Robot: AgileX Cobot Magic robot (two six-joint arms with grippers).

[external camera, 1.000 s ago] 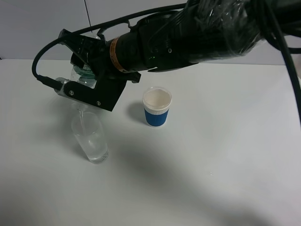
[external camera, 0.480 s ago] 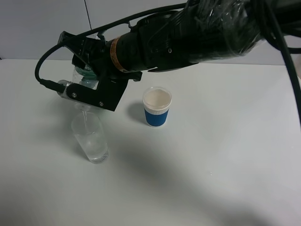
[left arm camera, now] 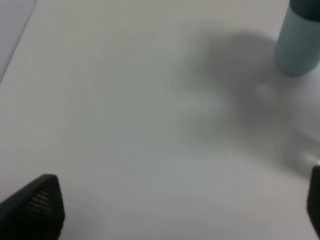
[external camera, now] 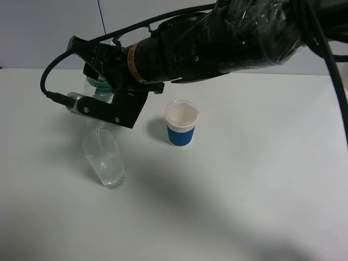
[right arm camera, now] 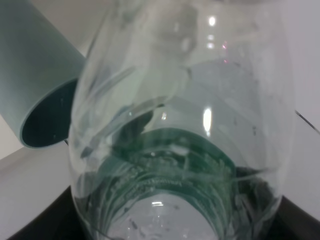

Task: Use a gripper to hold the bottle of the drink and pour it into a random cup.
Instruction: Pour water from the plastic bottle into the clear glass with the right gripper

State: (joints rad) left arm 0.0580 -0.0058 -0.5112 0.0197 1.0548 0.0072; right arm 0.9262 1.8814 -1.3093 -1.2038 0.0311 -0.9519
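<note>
My right gripper (external camera: 92,81) reaches across to the left of the exterior view and is shut on the bottle of the drink (external camera: 93,87). The bottle is clear with a green label and lies tipped, neck down and to the left. A thin stream falls from it into the cup (external camera: 104,160), a tall clear glass tumbler standing just below, with some liquid in it. In the right wrist view the bottle (right arm camera: 180,125) fills the frame between the jaws. My left gripper (left arm camera: 175,210) is open and empty over bare table; it does not show in the exterior view.
A white paper cup with a blue band (external camera: 182,124) stands right of the tumbler, beside the arm. A teal opaque cup (left arm camera: 297,42) shows in the left wrist view and behind the bottle in the right wrist view (right arm camera: 40,100). The white table (external camera: 244,190) extends right and forward.
The right gripper has turned slightly with the bottle, then held still. The stream keeps falling into the tumbler.
</note>
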